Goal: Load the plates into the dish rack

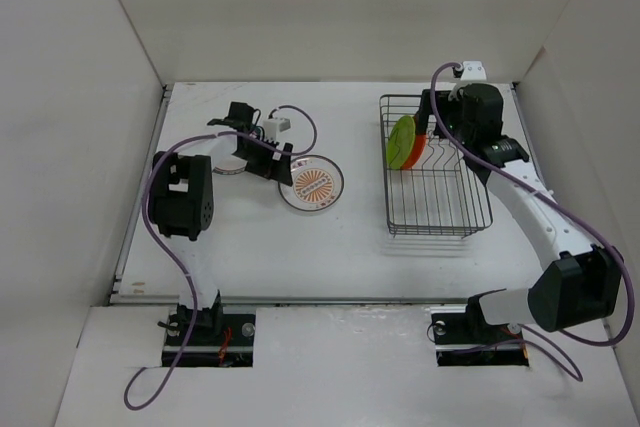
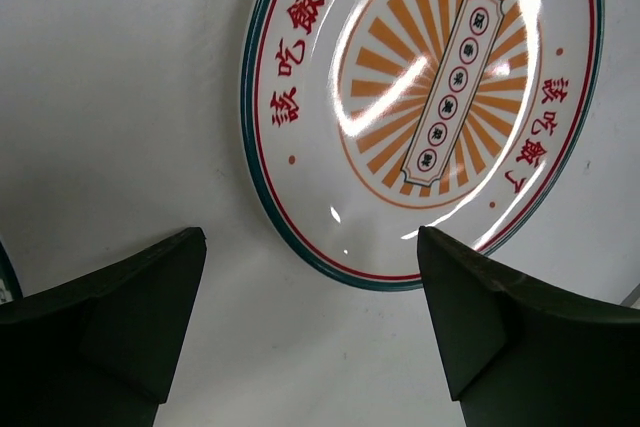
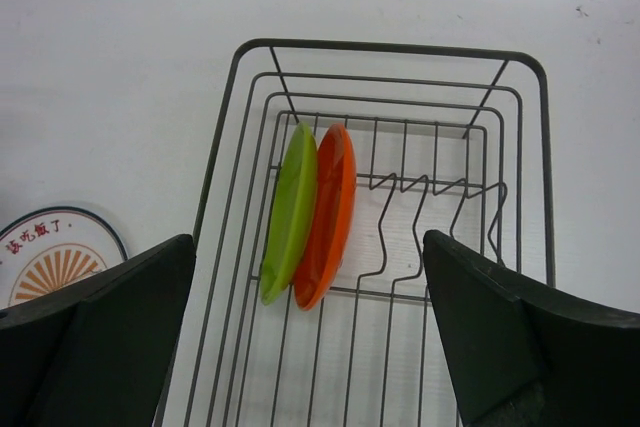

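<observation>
A white plate [image 1: 312, 185] with an orange sunburst centre and a teal-and-red rim lies flat on the table; in the left wrist view the plate [image 2: 420, 107] lies just beyond my fingertips. My left gripper [image 1: 280, 165] [image 2: 310, 239] hovers at its near edge, open, with only bare table between the fingers. A second white plate [image 1: 228, 168] is partly hidden under that gripper. A lime green plate [image 1: 402, 139] [image 3: 292, 209] and an orange plate [image 1: 414, 153] [image 3: 330, 209] stand on edge in the dark wire dish rack [image 1: 470, 209] [image 3: 232, 137]. Above the rack, my right gripper [image 1: 437, 119] [image 3: 308, 239] is open and empty.
White walls box in the table on the left, back and right. The rack's upright prongs [image 3: 410, 217] to the right of the orange plate hold nothing. Purple cables trail along both arms.
</observation>
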